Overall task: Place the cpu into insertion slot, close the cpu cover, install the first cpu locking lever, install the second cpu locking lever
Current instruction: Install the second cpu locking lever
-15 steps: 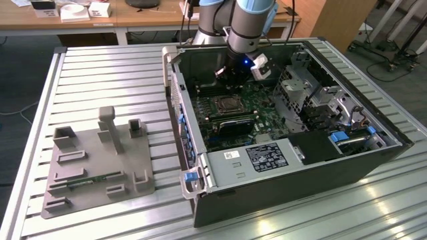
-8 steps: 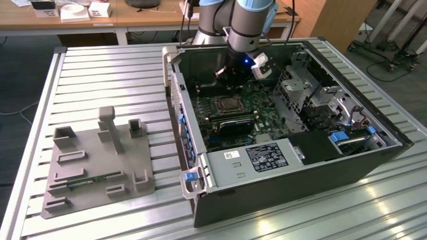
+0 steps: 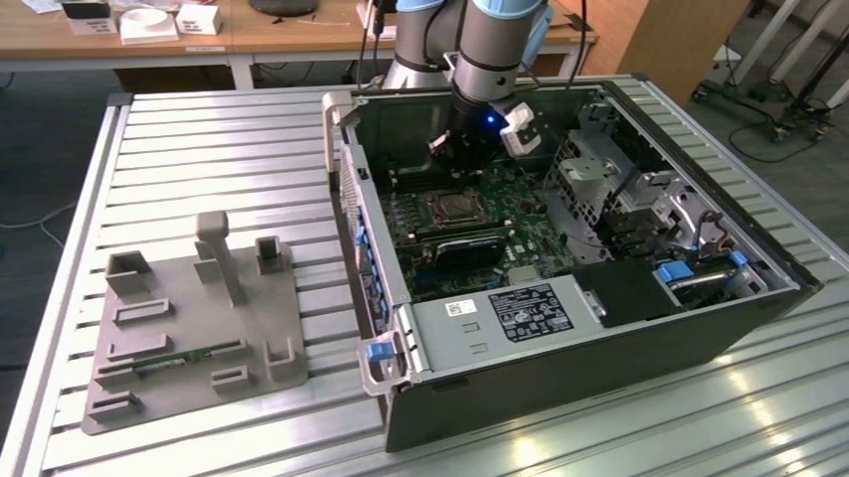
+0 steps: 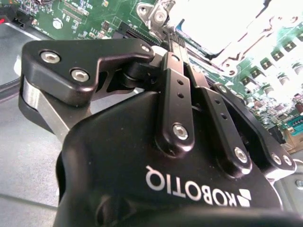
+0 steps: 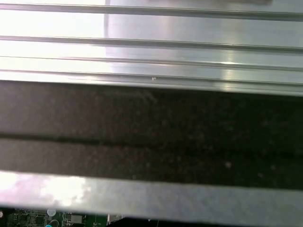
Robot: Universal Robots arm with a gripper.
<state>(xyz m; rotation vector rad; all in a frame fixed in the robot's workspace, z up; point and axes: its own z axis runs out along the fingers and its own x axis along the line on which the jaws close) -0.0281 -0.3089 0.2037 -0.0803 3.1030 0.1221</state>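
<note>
Over in the exterior view, the open computer case [image 3: 584, 298] lies on its side on the slatted metal bench [image 3: 199, 149], and the arm reaches down into it. The claw [image 3: 455, 159] hangs just above the green motherboard [image 3: 498, 199], right beside the cpu socket, where the cpu [image 3: 455, 208] sits in its slot with the cpu cover [image 3: 455, 221] framing it. A grey fixture block [image 3: 193, 328] sits well apart on the exterior view's left.

Second wrist view: the claw's [image 4: 177, 40] black fingers [image 4: 173, 90] are pressed together, closed on nothing I can make out, tips near the shiny cover [image 4: 227, 33].

First wrist view: blurry case wall [image 5: 151, 137] and bench slats [image 5: 151, 42].
</note>
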